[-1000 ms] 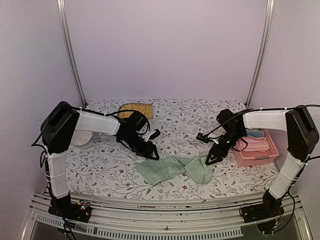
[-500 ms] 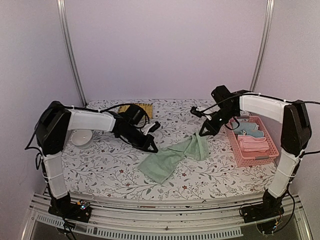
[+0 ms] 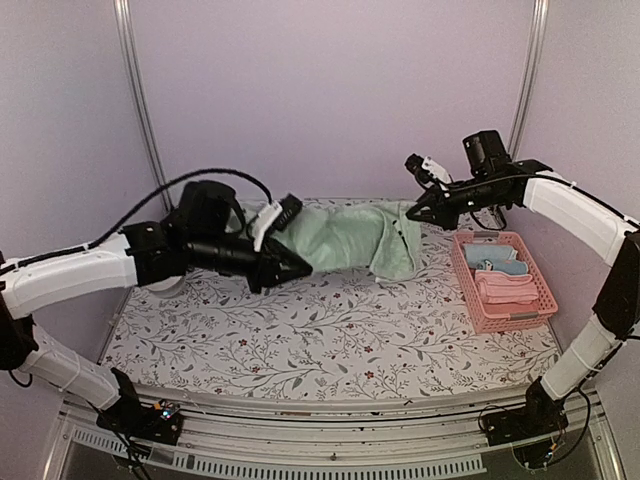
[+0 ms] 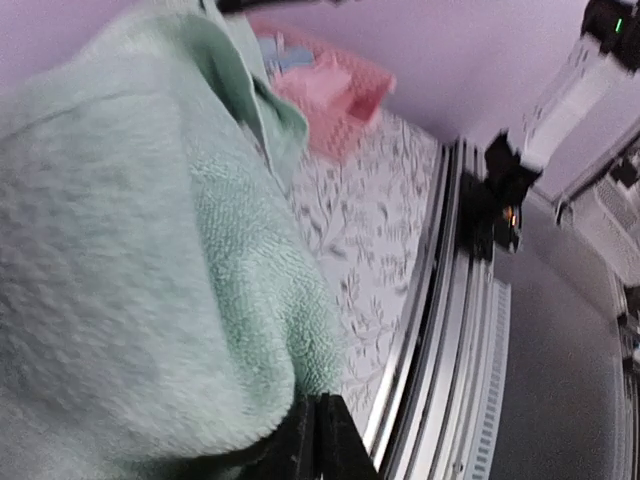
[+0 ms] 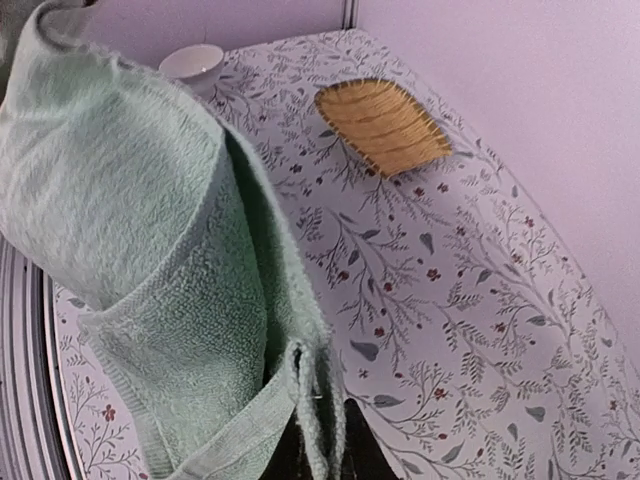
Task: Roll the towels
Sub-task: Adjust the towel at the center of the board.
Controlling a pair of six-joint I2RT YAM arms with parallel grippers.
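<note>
The pale sage green towel (image 3: 350, 240) hangs stretched in the air above the table between both grippers. My left gripper (image 3: 296, 264) is shut on its left end; the cloth fills the left wrist view (image 4: 150, 260). My right gripper (image 3: 412, 211) is shut on its right corner, with the hem bunched at the fingers in the right wrist view (image 5: 315, 400). A pink towel (image 3: 505, 288) and a light blue towel (image 3: 497, 267) lie in the pink basket (image 3: 520, 318) at the right.
The yellow-brown ribbed mat (image 5: 382, 124) lies at the table's back, hidden behind the towel in the top view. A white bowl (image 5: 192, 60) sits at the left. The table has a floral cover (image 3: 330, 340). Metal rails (image 3: 330, 440) run along the near edge.
Both grippers have lifted the green towel off the table and pulled it apart, raising it toward the back. The left arm swung up and forward, the right arm rose high.
</note>
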